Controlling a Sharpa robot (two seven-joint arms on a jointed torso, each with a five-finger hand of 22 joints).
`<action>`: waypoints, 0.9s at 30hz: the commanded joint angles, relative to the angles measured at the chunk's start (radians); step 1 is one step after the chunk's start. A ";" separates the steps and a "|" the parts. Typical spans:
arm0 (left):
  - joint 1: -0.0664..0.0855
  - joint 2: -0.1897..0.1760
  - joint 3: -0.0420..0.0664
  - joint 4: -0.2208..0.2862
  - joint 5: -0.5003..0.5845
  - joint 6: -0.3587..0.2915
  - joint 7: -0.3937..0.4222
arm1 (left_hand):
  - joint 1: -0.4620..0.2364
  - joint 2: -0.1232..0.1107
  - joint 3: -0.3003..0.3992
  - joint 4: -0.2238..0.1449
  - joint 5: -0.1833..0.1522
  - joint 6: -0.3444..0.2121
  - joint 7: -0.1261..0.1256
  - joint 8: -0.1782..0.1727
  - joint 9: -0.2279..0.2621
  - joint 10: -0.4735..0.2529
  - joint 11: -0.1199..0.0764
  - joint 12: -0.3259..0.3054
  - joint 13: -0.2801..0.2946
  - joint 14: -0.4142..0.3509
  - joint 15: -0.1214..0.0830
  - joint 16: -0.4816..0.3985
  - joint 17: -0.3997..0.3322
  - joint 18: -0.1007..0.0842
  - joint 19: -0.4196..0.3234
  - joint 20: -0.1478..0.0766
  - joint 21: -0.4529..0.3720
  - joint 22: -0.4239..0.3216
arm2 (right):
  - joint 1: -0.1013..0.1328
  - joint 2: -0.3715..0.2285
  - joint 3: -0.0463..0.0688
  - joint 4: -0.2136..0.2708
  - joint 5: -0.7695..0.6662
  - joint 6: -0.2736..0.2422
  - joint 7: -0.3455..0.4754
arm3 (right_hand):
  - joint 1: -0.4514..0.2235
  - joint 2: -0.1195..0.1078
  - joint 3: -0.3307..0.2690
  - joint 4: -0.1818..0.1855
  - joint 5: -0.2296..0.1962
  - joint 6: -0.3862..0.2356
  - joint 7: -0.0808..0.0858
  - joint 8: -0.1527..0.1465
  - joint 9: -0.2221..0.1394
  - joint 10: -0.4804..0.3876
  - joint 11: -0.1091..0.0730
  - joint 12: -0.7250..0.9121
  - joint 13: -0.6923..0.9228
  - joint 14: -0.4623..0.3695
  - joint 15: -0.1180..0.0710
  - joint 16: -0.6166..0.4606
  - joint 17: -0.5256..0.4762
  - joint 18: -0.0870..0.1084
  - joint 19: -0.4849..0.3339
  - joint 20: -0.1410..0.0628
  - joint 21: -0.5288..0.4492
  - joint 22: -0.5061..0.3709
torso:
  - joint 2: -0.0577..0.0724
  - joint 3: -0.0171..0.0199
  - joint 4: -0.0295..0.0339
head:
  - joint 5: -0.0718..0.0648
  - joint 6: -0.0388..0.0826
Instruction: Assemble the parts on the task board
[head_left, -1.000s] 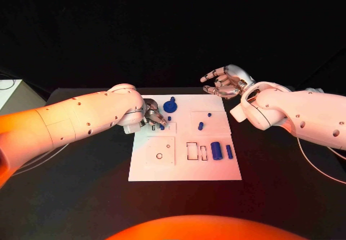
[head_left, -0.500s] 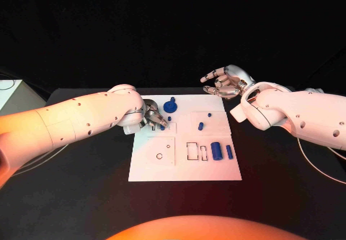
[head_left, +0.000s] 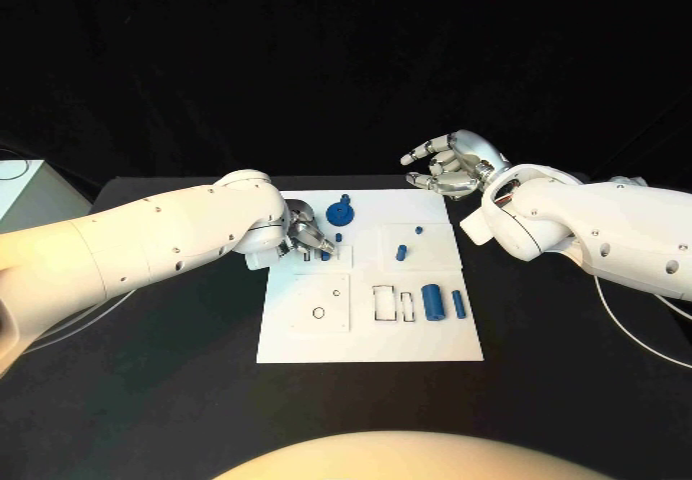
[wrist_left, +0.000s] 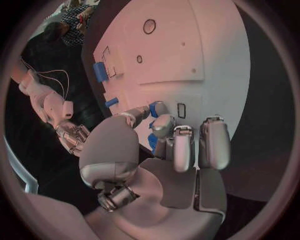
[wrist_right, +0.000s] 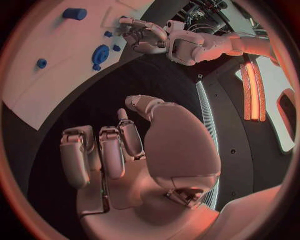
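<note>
The left hand (head_left: 304, 235) pinches what seems a small blue part (wrist_left: 152, 140) at the task board (head_left: 369, 340)'s left edge (stiff, light, slippery; best gripped across its sides), while the right hand (head_left: 450, 165) hovers empty, fingers loosely curled.

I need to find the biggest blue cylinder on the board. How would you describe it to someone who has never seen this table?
Start at the white task board in the middle of the black table, and go to its near right part, beside the rectangular outlines. The thick blue cylinder lies there on its side. A thinner, shorter blue pin lies just to its right, so take the fatter one of the pair.
</note>
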 joint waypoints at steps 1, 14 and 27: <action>-0.005 0.000 -0.002 0.003 0.003 0.020 0.005 | 0.001 -0.007 -0.005 0.002 -0.005 -0.003 0.007 -0.006 0.001 -0.002 0.008 0.001 0.001 0.113 0.001 0.006 0.263 -0.012 -0.001 -0.001 -0.006 0.001 | 0.000 -0.002 0.000 0.002 0.000 0.006 0.005 | -0.010 0.001 0.003 -0.005 0.002 0.005 0.001 -0.005 -0.001 -0.004 0.000 -0.001 0.035 0.088 0.005 -0.004 0.201 -0.001 0.099 0.005 -0.003 0.243 | 0.000 -0.0004 0.0000 | 0.000 -0.003; -0.005 -0.029 -0.001 0.025 -0.007 0.011 0.005 | 0.012 -0.013 -0.034 0.029 -0.017 0.002 0.007 -0.006 0.004 0.001 0.007 0.005 0.005 0.113 0.001 0.006 0.263 -0.012 0.000 -0.001 -0.006 0.003 | 0.000 -0.004 0.000 0.001 0.000 0.005 0.006 | -0.010 0.001 0.003 -0.005 0.002 0.005 0.001 -0.005 -0.001 -0.004 0.000 -0.001 0.035 0.088 0.005 -0.004 0.201 -0.001 0.099 0.005 -0.003 0.243 | -0.001 -0.0010 -0.0002 | 0.001 -0.004; -0.004 -0.059 0.012 0.066 -0.017 0.001 0.006 | 0.026 -0.021 -0.109 0.097 -0.097 0.006 0.007 -0.008 0.010 0.000 0.008 0.004 0.003 0.113 0.002 0.006 0.263 -0.012 0.001 -0.001 -0.007 0.004 | -0.002 -0.004 0.000 -0.003 0.000 0.005 0.007 | -0.010 0.001 0.003 -0.005 0.002 0.005 0.001 -0.005 -0.001 -0.004 0.000 -0.001 0.035 0.088 0.005 -0.004 0.201 -0.001 0.099 0.005 -0.003 0.243 | -0.001 -0.0005 0.0010 | 0.001 0.003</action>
